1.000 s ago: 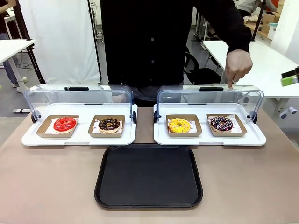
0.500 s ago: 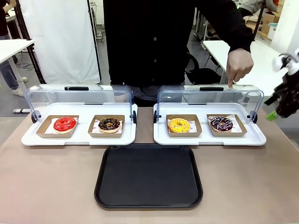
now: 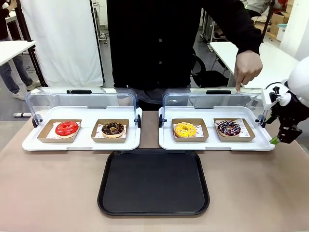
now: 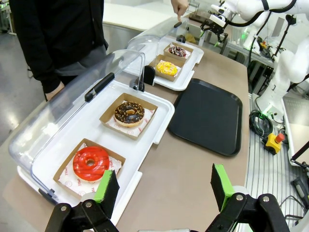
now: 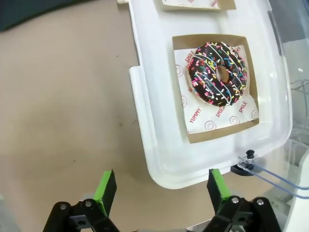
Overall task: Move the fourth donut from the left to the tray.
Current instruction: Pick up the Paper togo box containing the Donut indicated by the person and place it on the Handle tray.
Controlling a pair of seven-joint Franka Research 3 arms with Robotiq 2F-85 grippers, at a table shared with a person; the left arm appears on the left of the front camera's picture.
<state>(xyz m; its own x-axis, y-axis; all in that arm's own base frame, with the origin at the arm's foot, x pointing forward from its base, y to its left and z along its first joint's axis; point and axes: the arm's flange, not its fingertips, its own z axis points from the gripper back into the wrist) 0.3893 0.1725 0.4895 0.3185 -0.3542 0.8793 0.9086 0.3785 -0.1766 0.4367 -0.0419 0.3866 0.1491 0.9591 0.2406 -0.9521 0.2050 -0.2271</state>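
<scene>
The fourth donut [image 3: 229, 128] is dark chocolate with white stripes and coloured sprinkles, and lies in a brown cardboard dish at the right end of the right display tray. In the right wrist view the fourth donut [image 5: 218, 72] sits ahead of my open right gripper [image 5: 160, 191], which hovers over the table just off the display tray's corner. In the front view my right gripper [image 3: 279, 138] hangs beside that tray's right end. The black tray [image 3: 153, 182] lies bare at the table's middle front. My left gripper [image 4: 164, 183] is open, high over the table's left side.
Two white display trays [image 3: 82, 143] stand with their clear lids raised. They also hold a red donut [image 3: 66, 128], a crumb-topped chocolate donut [image 3: 113, 128] and a yellow donut [image 3: 185, 129]. A person's hand [image 3: 245, 70] points down onto the right lid.
My right arm has come in from the right edge and dropped toward the right end of the right display tray. The donuts and the person's pointing hand have stayed put.
</scene>
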